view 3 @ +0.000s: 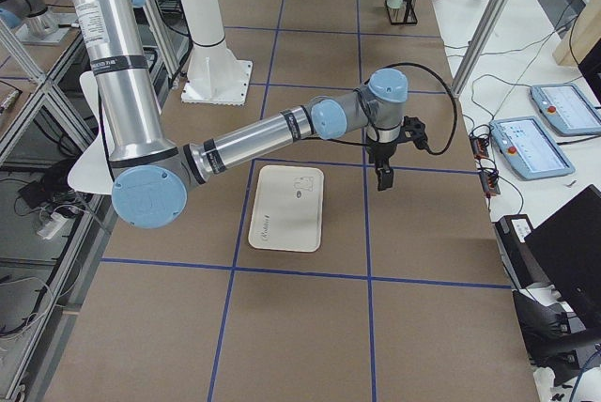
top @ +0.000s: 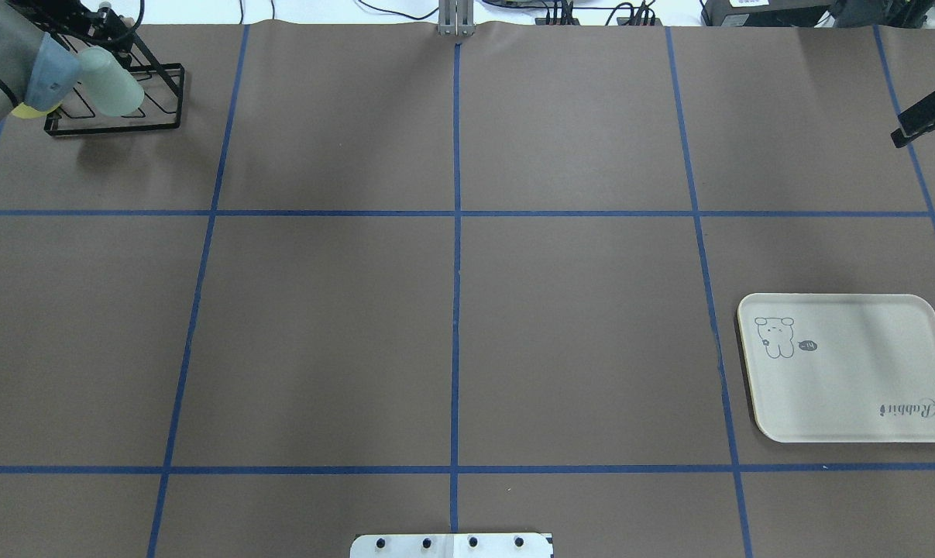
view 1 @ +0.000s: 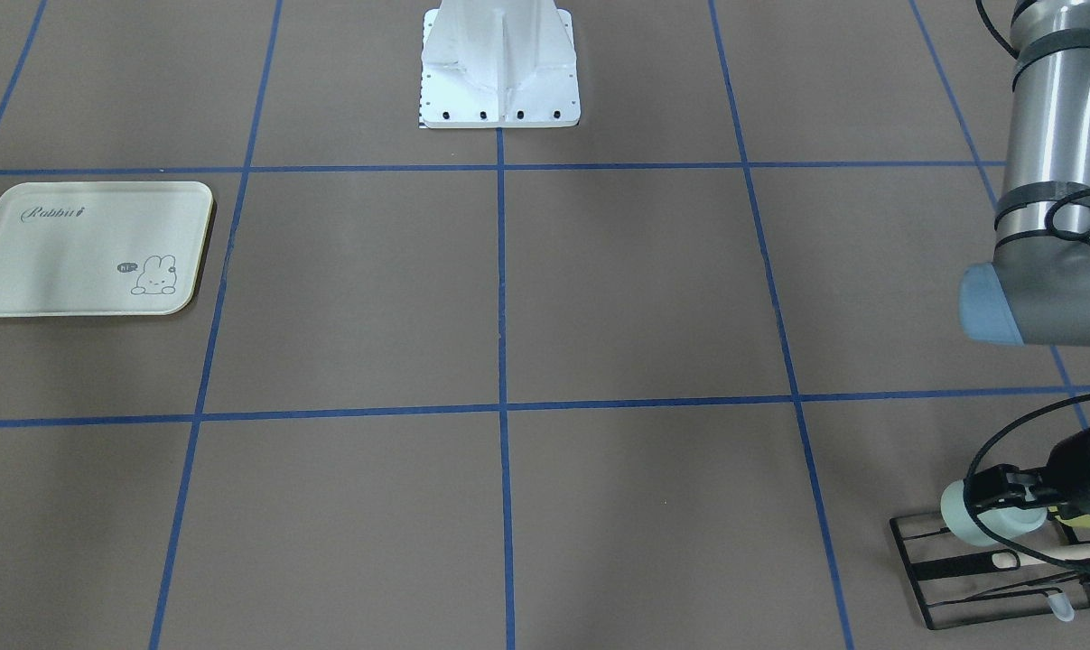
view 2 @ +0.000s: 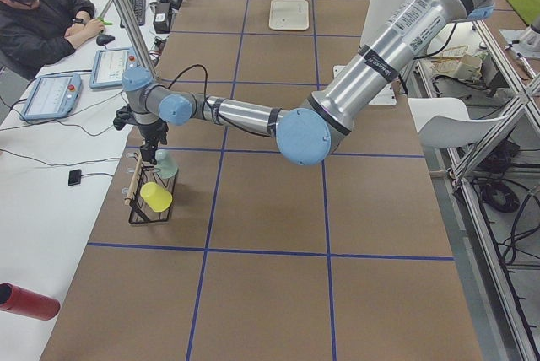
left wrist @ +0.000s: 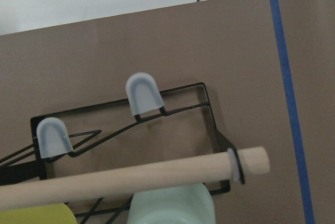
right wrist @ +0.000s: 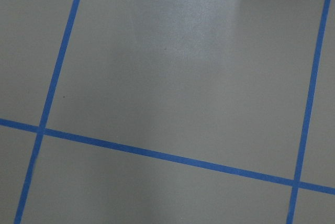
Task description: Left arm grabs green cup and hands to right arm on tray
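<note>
Reaching with the left arm (view 2: 371, 49) to the table's far corner. Hanging the right arm (view 3: 254, 139) near the cream Rabbit tray (view 3: 286, 209), right gripper (view 3: 384, 179) jaws open. Holding the left gripper (view 1: 996, 492) jaws over the green cup on the black wire rack (view 1: 955, 571), beside 1 yellow cup (view 2: 156, 196).

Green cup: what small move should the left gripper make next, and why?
Probably lower a little, straight down to the green cup. The left gripper is above it, though whether it grips is unclear, and the yellow cup sits close beside.
</note>
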Robot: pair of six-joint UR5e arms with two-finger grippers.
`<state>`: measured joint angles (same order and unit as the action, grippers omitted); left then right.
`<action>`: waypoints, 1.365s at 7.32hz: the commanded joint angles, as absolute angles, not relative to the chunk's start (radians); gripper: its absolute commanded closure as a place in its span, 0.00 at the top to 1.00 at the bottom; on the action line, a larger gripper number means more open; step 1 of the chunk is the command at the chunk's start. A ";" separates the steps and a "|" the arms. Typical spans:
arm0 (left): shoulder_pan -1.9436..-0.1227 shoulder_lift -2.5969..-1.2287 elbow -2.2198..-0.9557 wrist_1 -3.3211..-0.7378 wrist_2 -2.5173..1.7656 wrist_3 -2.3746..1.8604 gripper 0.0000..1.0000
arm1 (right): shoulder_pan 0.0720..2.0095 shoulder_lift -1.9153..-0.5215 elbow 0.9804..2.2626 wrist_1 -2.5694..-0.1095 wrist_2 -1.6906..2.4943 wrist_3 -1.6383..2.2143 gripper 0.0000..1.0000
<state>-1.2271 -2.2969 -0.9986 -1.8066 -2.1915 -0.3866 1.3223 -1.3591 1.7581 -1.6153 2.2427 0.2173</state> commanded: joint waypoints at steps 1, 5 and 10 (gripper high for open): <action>-1.227 -2.295 -0.999 -1.807 -2.192 -0.387 0.99 | 1.322 -1.359 1.759 -1.614 2.243 0.218 1.00; -1.226 -2.286 -0.997 -1.812 -2.192 -0.396 0.99 | 1.322 -1.359 1.759 -1.615 2.243 0.218 1.00; -1.223 -2.287 -0.997 -1.813 -2.192 -0.400 0.99 | 1.322 -1.359 1.761 -1.615 2.243 0.222 1.00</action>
<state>-1.2240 -2.2860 -0.9971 -1.8131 -2.1920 -0.4002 1.3223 -1.3591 1.7607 -1.6142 2.2427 0.2209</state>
